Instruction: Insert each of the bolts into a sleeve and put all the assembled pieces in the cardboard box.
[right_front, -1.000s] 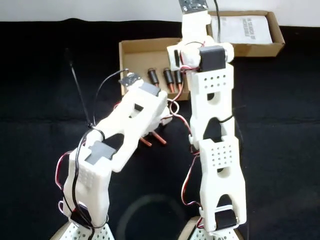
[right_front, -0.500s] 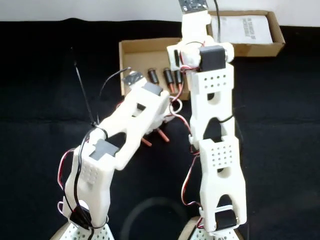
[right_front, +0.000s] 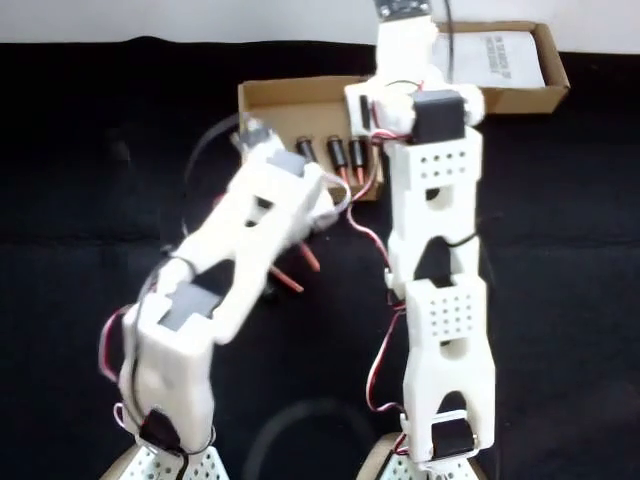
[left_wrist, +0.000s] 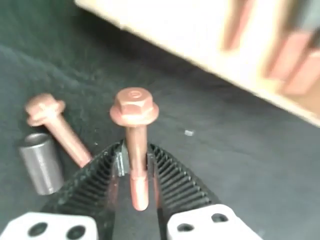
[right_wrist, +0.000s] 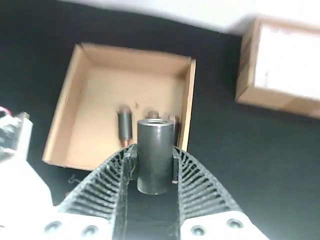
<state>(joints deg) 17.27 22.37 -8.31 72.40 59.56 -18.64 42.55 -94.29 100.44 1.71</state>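
Nearest is the left gripper (left_wrist: 135, 150). It is pinching a bolt (left_wrist: 134, 114) by its thin stem, with the fat head sticking out past the tips. I think this could go wrong. The thin end has to go into a sleeve, and it sticks out free on the other side of the fingers. But the hold is only on the smooth stem, so a bump could tip the bolt or make it slip out.

Just beside it on the black worktop (right_front: 560, 250) lie a spare bolt (left_wrist: 52, 122) and a spare sleeve (left_wrist: 41, 162). A low swing could knock them away.

Farther off, the right gripper (right_wrist: 154, 149) is squeezing a sleeve (right_wrist: 155, 135) from both sides, above the near edge of the cardboard box (right_wrist: 97, 95). If the sleeve slips, it could fall among the finished pieces (right_front: 333, 152) with no bolt in it.
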